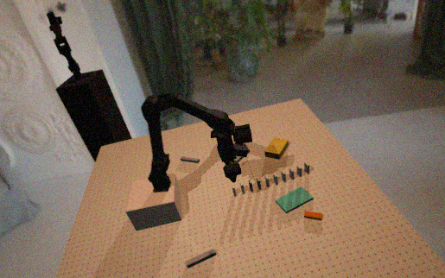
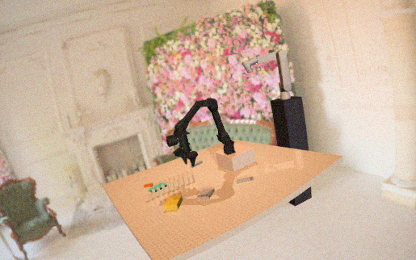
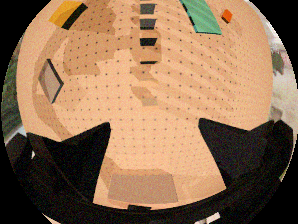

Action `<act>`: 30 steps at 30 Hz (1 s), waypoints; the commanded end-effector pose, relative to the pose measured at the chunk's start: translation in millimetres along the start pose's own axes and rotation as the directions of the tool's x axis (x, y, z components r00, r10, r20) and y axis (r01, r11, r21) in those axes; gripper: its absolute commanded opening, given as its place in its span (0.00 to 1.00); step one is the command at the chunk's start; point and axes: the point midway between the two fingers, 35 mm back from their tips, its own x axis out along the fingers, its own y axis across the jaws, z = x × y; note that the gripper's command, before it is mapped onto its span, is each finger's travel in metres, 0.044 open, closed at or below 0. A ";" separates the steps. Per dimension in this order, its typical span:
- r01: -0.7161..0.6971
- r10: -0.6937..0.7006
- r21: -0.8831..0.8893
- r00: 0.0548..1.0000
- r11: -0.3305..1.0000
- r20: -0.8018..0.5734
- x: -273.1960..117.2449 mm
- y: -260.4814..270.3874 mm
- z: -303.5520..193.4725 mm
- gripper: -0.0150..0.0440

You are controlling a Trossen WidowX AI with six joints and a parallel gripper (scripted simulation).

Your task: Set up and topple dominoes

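A straight row of several thin standing dominoes (image 1: 267, 181) (image 3: 148, 41) crosses the table; its far-end domino (image 1: 307, 168) is upright. The end domino (image 1: 234, 192) (image 2: 193, 178) nearest the arm's base also stands upright, in line with the others at about the same spacing. My gripper (image 1: 232, 178) (image 2: 191, 162) (image 3: 156, 124) is wide open and empty, above the table by that near end and on its base side. In the wrist view the fingers are clear of the row, which runs straight away between and beyond them.
A green slab (image 1: 295, 199) (image 2: 157, 186) (image 3: 202, 17) and an orange block (image 1: 313, 215) (image 3: 227, 16) lie on one side of the row. A yellow block (image 1: 276, 147) (image 2: 173, 203) and a grey slab (image 2: 206, 193) (image 3: 51, 81) lie on the other. Grey bars (image 1: 189, 160) (image 1: 201, 258) lie farther off.
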 end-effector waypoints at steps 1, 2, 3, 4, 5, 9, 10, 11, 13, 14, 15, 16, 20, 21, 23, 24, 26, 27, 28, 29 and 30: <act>0.002 -0.002 -0.008 1.000 1.000 0.014 -47.4 1.5 -6.1 1.00; 0.002 -0.002 -0.008 1.000 1.000 0.014 -47.4 1.5 -6.1 1.00; 0.002 -0.002 -0.008 1.000 1.000 0.014 -47.4 1.5 -6.1 1.00; 0.002 -0.002 -0.008 1.000 1.000 0.014 -47.4 1.5 -6.1 1.00; 0.002 -0.002 -0.008 1.000 1.000 0.014 -47.4 1.5 -6.1 1.00; -0.001 -0.002 0.234 1.000 0.972 0.013 -37.2 1.1 -11.0 0.82; -0.003 -0.002 0.329 1.000 0.944 0.012 -33.1 1.0 -13.1 0.78; -0.004 -0.001 0.421 1.000 0.907 0.012 -29.0 0.9 -15.3 0.73; -0.006 -0.001 0.591 1.000 0.807 0.011 -20.9 0.8 -19.8 0.64; -0.006 -0.001 0.667 1.000 0.745 0.010 -16.9 0.7 -22.2 0.60; -0.007 -0.001 0.738 1.000 0.675 0.010 -12.8 0.7 -24.7 0.56; -0.007 0.000 0.801 1.000 0.599 0.009 -8.9 0.7 -27.2 0.51; -0.007 0.000 0.970 1.000 0.244 0.007 6.8 0.9 -38.0 0.33; -0.007 0.001 0.989 1.000 0.147 0.007 10.6 1.1 -40.8 0.29; -0.006 0.001 1.000 1.000 0.019 0.006 15.6 1.2 -44.7 0.25; -0.006 0.001 1.000 1.000 0.003 0.006 16.2 1.3 -45.2 0.25; -0.006 0.001 1.000 1.000 0.003 0.006 16.2 1.3 -45.2 0.25; -0.006 0.001 1.000 1.000 0.003 0.006 16.2 1.3 -45.2 0.25; -0.006 0.001 1.000 1.000 0.003 0.006 16.2 1.3 -45.2 0.25; -0.006 0.001 1.000 1.000 0.003 0.006 16.2 1.3 -45.2 0.25; -0.006 0.001 1.000 1.000 0.003 0.006 16.2 1.3 -45.2 0.25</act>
